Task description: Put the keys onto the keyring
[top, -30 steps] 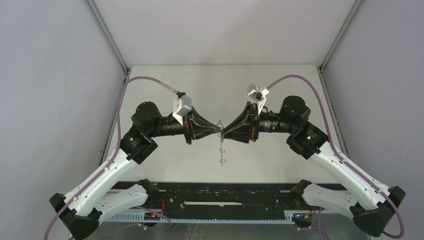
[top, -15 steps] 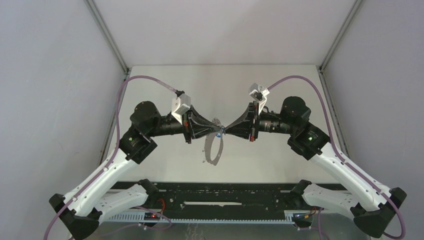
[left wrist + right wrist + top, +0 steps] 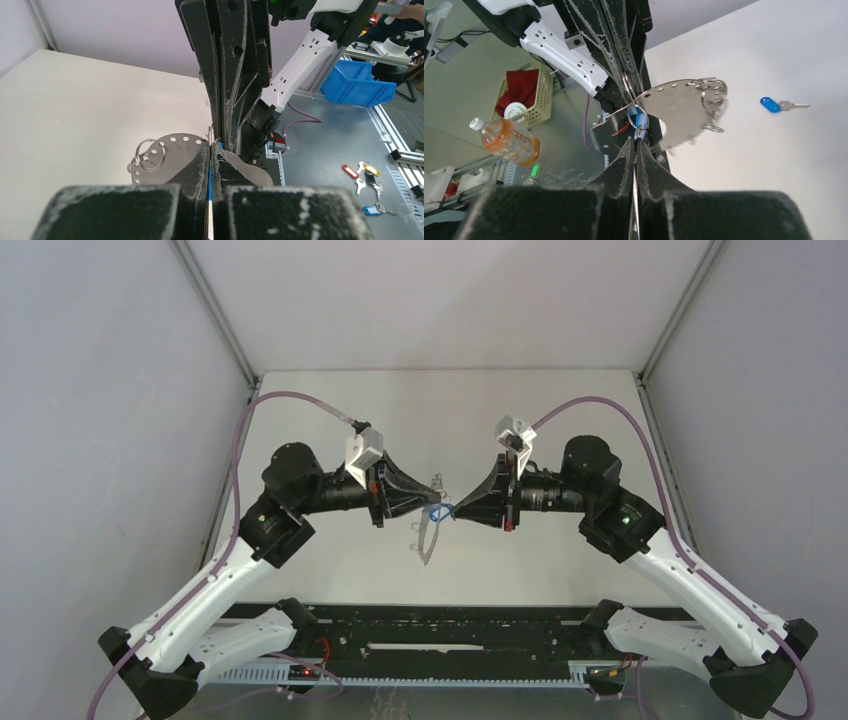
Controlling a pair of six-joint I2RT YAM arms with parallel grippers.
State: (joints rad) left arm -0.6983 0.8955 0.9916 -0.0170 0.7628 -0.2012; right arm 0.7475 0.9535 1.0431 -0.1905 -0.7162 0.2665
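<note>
My left gripper [image 3: 210, 150] has its fingers pressed together, pinching the keyring [image 3: 170, 156] at its rim. The perforated metal plate fans out to either side of the tips, with a wire loop [image 3: 150, 154] off to their left. A sliver of blue shows in the slit between the fingers.

My right gripper [image 3: 634, 144] meets it tip to tip in mid-air, fingers squeezed together too. A thin pale edge runs down their slit, but I cannot tell what it is. Just past those tips a blue tag [image 3: 641, 121] with a small ring around it sits against the keyring.

Well beyond and to the right, the second key [image 3: 780, 105] lies flat on the white table [image 3: 520, 570]. Grey walls [image 3: 100, 390] close in on both sides.

Past the right tips, off to the left, I see a bottle [image 3: 506, 140] and a basket [image 3: 541, 100]. Past the left tips, to the right, a blue bin [image 3: 357, 82] and spare keys [image 3: 367, 172] sit on a grey bench [image 3: 325, 150].
</note>
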